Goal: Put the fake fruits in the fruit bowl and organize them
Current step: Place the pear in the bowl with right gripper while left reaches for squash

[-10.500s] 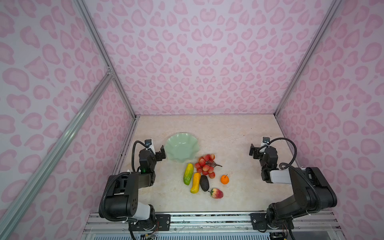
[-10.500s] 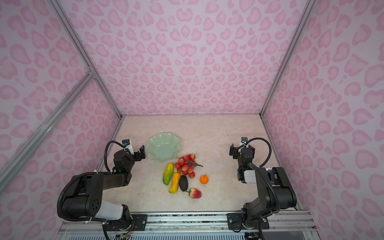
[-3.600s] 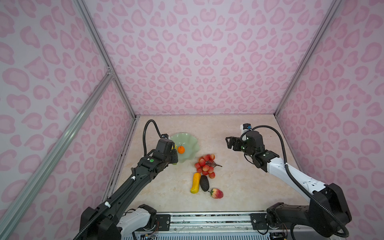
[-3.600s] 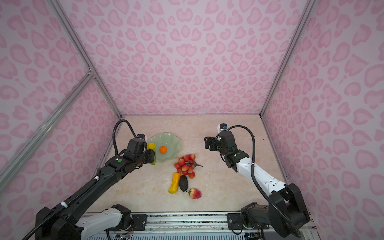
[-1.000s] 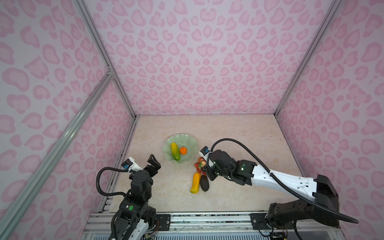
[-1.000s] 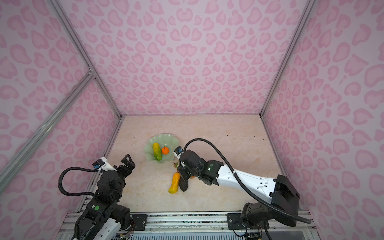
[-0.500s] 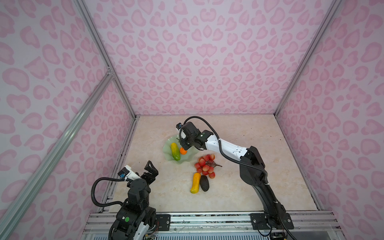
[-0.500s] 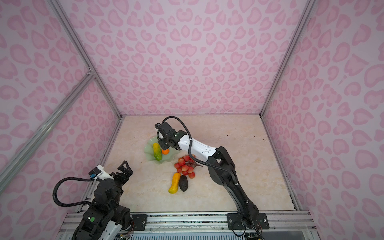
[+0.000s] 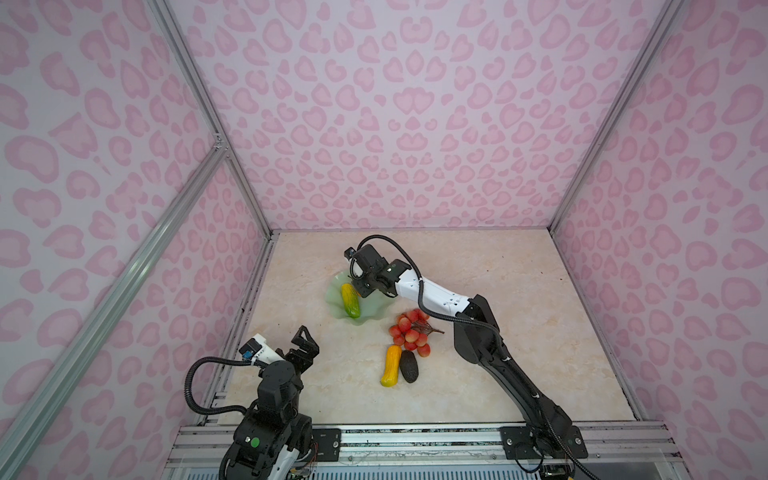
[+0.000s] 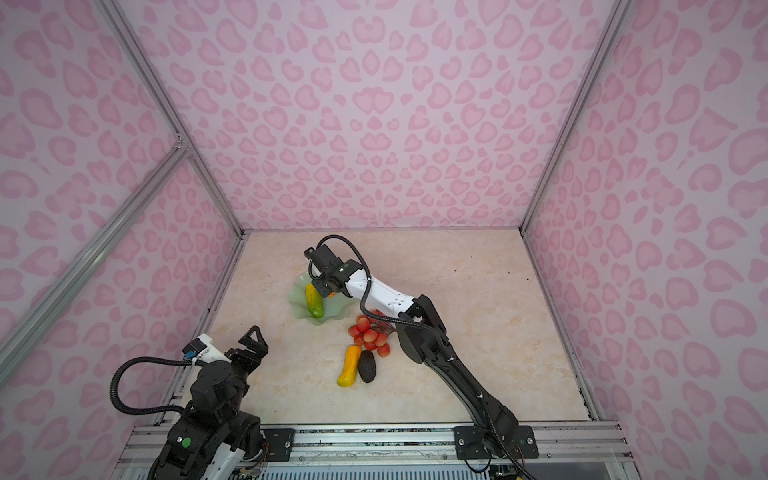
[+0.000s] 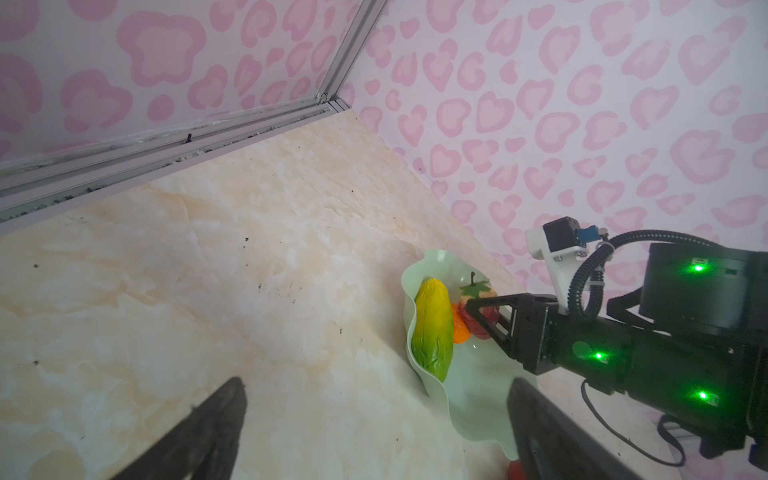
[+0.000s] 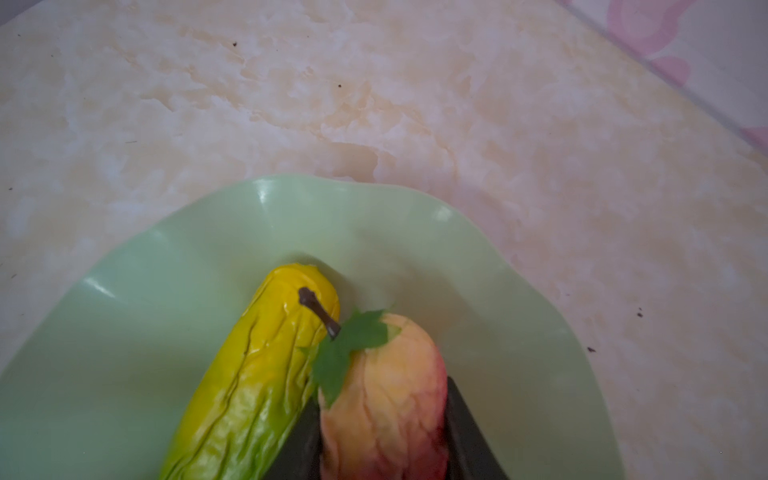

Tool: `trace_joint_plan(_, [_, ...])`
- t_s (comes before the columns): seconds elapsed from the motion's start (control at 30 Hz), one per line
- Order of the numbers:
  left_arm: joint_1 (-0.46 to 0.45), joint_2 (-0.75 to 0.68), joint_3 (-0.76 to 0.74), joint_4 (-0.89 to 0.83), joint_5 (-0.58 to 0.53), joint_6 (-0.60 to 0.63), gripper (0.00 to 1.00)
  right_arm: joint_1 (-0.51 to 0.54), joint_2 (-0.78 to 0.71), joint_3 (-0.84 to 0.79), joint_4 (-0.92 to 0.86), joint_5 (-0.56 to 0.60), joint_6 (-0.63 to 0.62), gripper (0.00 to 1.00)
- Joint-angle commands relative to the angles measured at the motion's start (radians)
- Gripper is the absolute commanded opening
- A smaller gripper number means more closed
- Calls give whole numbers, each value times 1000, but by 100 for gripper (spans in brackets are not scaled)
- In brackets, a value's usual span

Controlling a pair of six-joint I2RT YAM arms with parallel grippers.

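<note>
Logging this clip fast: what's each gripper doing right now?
Left gripper: open, empty.
Right gripper: closed on the leafy red-yellow fruit, over the fruit bowl.

There are no words, numbers, labels or brand names to read in any of these pictures.
</note>
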Motion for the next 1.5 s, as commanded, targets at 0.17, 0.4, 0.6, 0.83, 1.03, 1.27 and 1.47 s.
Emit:
trace_joint_plan(0.17, [1, -4, 13, -15, -6, -2, 99, -4, -105, -54, -75, -32, -8, 27])
trace_joint_plan(0.4, [1, -4, 11, -12, -9, -2, 99, 12, -305, -353, 42, -102, 6, 26])
trace_joint_plan(0.6, [0, -3, 9, -12, -6, 0, 99, 27, -320, -454, 66, -132, 32, 26])
trace_joint_plan(0.83, [1, -3, 18, -23, 13, 2, 99, 37, -233, -428, 61, -145, 49, 28])
trace_joint_plan(1.03, [0, 6, 17, 2, 90, 30, 99, 26, -227, -417, 55, -160, 74, 51])
trace_joint_plan(1.27, [0, 140, 44, 69, 318, 104, 89, -7, -459, -586, 238, -171, 122, 68])
trace_joint_plan(1.47, [-14, 305, 79, 119, 505, 174, 83, -37, -699, -810, 439, -132, 173, 81])
